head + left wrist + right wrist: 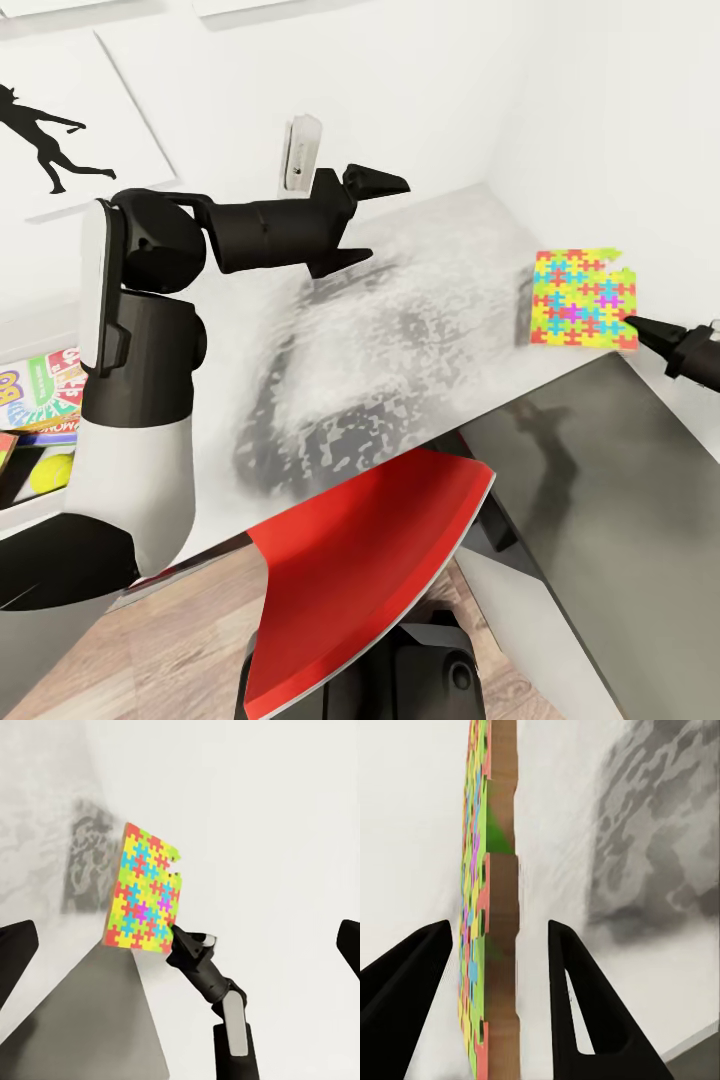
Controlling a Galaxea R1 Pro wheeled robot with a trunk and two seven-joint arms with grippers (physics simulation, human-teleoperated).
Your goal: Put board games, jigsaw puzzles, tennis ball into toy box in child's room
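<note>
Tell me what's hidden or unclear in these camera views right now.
- Right end effector, head view: body cut off by the picture's edge.
- Right wrist view: fingers straddle the jigsaw puzzle; contact cannot be told.
- Toy box, head view: the left arm and the edge hide most of it; only part of the tennis ball and board games shows.

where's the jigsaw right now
In the head view the jigsaw is held up over the table's far right near the wall, in the right hand.
</note>
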